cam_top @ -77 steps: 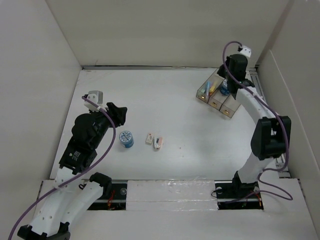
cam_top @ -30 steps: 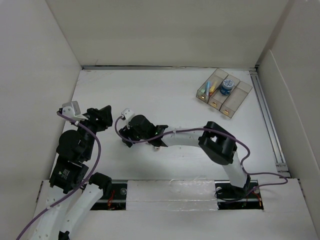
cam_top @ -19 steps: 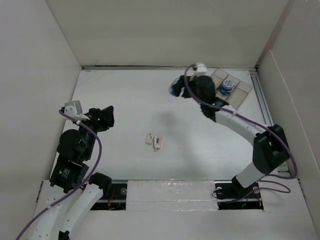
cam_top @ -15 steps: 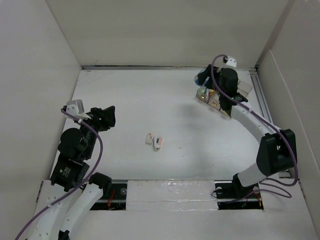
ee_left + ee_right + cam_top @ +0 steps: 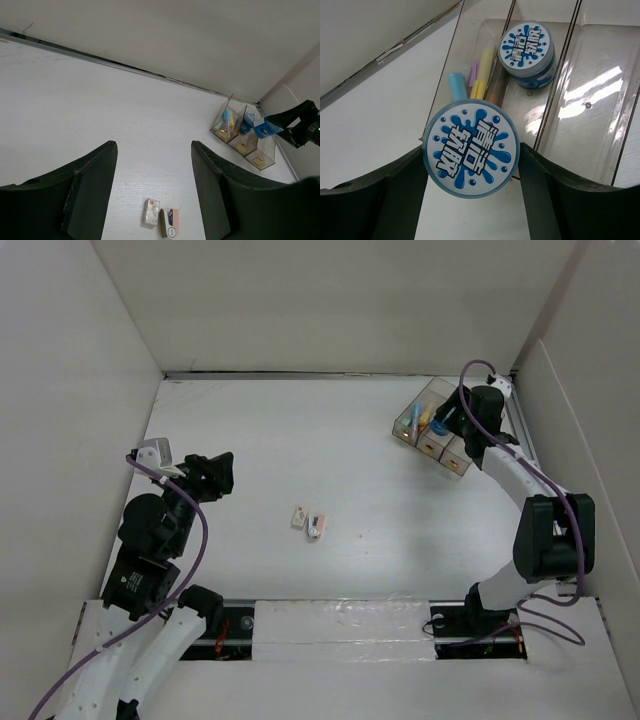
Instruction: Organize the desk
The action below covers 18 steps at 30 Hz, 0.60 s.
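Note:
My right gripper [image 5: 471, 156] is shut on a round blue tub [image 5: 470, 142] with a white splash label, holding it just above the clear three-compartment tray [image 5: 600, 100] at the back right of the desk [image 5: 330, 450]. A second tub [image 5: 527, 47] of the same kind sits in the tray's middle compartment. Coloured pens [image 5: 479, 75] lie in the left compartment. My left gripper [image 5: 153, 146] hangs open and empty over the desk's left side, also seen as the left gripper [image 5: 215, 475] from above. The right gripper [image 5: 455, 418] reaches over the tray [image 5: 462, 462].
A small white block [image 5: 298, 517] and a pink-and-white oblong item [image 5: 317, 527] lie side by side near the desk's middle front. Beige walls enclose the desk, and a metal rail [image 5: 535, 480] runs along the right edge beside the tray.
The right arm took the blue tub from the desk's left-middle and carried it across to above the tray at the back right. The left arm barely shifted.

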Each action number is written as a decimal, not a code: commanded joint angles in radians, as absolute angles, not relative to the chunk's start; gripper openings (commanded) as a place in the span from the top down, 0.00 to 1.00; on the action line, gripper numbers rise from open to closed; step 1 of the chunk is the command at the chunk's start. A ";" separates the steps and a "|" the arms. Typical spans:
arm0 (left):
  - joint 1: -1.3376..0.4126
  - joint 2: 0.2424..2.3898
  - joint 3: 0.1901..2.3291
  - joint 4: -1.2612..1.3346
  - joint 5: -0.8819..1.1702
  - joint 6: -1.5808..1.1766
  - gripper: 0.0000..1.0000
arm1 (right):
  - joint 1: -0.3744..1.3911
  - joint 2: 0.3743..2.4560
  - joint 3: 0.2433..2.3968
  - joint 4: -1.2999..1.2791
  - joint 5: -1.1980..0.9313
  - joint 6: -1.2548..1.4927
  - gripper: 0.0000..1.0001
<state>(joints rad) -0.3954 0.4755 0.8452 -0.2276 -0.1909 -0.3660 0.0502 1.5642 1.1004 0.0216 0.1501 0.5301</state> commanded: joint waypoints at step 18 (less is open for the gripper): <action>-0.391 0.489 0.844 -0.183 -0.178 -0.353 0.44 | 0.075 1.623 1.158 0.061 0.259 0.537 0.11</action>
